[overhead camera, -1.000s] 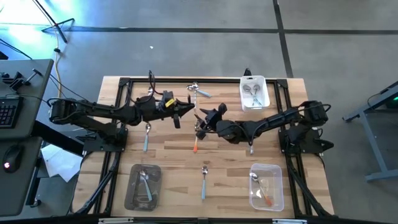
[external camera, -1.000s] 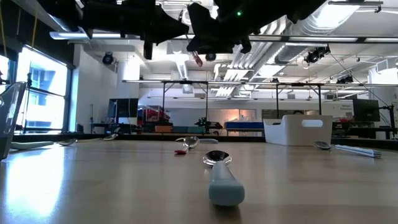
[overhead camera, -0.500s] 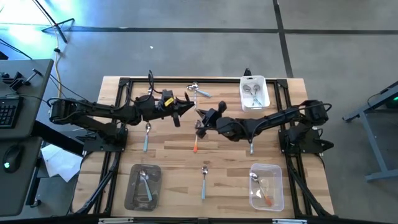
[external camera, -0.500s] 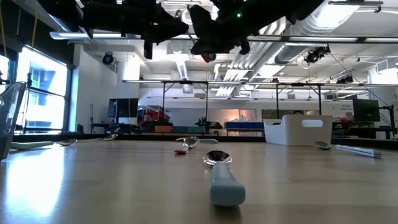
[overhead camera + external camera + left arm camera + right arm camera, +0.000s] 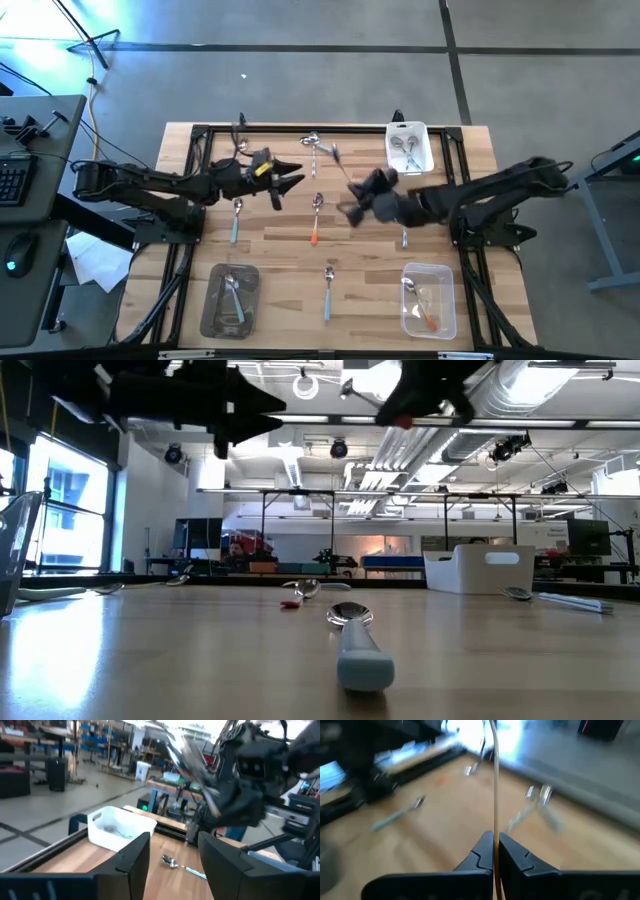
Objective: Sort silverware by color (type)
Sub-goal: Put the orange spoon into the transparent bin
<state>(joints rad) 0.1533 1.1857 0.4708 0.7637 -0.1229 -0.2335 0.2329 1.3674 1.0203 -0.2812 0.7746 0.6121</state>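
Wooden table (image 5: 270,245) seen from above, both arms over its middle band. Left gripper (image 5: 290,179) hangs above the boards left of centre, fingers (image 5: 226,865) spread apart with nothing between them. Below it on the table lies a blue-handled spoon (image 5: 236,220). At the near left corner sits a dark grey tub (image 5: 212,300) with a silver spoon (image 5: 232,293) inside. Near the far edge, just left of centre, a pair of spoons (image 5: 318,146) lie loose on the wood. At the centre an orange-handled spoon (image 5: 316,218) lies on the table with its bowl toward the far edge; nearer the front edge is another blue-handled spoon (image 5: 328,290), which fills the foreground in the low view. Right gripper (image 5: 352,207) is held above the table just right of centre, jaws pinched closed on the handle of a thin silver spoon (image 5: 341,170) that sticks up and away from it; the right wrist view shows the fingers (image 5: 481,851) clamped on that handle. Right of it a spoon (image 5: 404,238) lies mostly hidden under the right arm, colour hard to tell. At the far right a white tub (image 5: 428,150) holds silver spoons (image 5: 404,148). At the near right a clear tub (image 5: 445,312) holds an orange-handled spoon
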